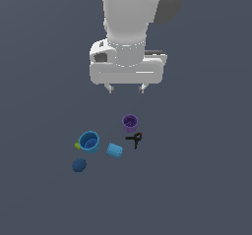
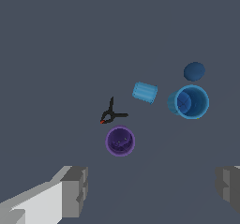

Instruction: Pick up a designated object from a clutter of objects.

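Overhead, tool: jaws spread wide, holding nothing, raised clear of the worktop, both fingertips showing below the white hand.

Purple cup: the designated item. Upright, mouth up, darker inside; the item nearest the tool, just beyond the fingertips in the exterior view and off-centre between the fingers in the wrist view.

Clamp: black, red tip, just beside the purple cup, apart from it by a narrow gap.

Ribbed cylinder: light blue, lying on its side, near the clamp.

Blue cup: upright, to the exterior view's left of the cylinder. A small yellow-green bit peeks from its left side; identity unclear.

Ball: dark blue, outermost, beside the blue cup.

Step, as judged: approach, grasp not begun. Next move calls for centring over the purple cup, then descending with the clamp kept outside the jaws.

Cut off: fingers only partly in the wrist view; arm above the wrist out of frame.
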Controlling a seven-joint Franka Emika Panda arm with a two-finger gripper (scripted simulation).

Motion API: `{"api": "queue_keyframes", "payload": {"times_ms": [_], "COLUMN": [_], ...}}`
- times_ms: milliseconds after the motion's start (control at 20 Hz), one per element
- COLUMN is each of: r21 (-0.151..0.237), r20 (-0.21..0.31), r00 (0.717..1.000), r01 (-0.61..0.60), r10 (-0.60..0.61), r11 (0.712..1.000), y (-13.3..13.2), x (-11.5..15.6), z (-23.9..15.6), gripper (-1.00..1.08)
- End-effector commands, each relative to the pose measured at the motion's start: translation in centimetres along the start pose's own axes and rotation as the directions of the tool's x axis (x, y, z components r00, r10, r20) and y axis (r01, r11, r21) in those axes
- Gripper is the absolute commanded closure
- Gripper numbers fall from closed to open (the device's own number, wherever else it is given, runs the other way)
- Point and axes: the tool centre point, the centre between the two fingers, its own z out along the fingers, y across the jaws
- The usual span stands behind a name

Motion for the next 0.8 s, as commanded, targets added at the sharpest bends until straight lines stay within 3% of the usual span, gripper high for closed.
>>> {"api": "queue_keyframes", "payload": {"times_ms": [0, 450, 750], "r21": [0.0, -0.01, -0.035], "r20": [0.0, -0.007, 0.032], "r00": [1.0, 1.0, 0.998], "r01": [0.0, 0.001, 0.05], "r10": [0.0, -0.001, -0.049], "r11": [1.0, 1.0, 0.998], "y": [0.0, 0.0, -0.4], "x": [0.0, 0.1, 0.0], "z": [0.0, -0.3, 0.9], "gripper": [-1.0, -1.0, -1.0]}}
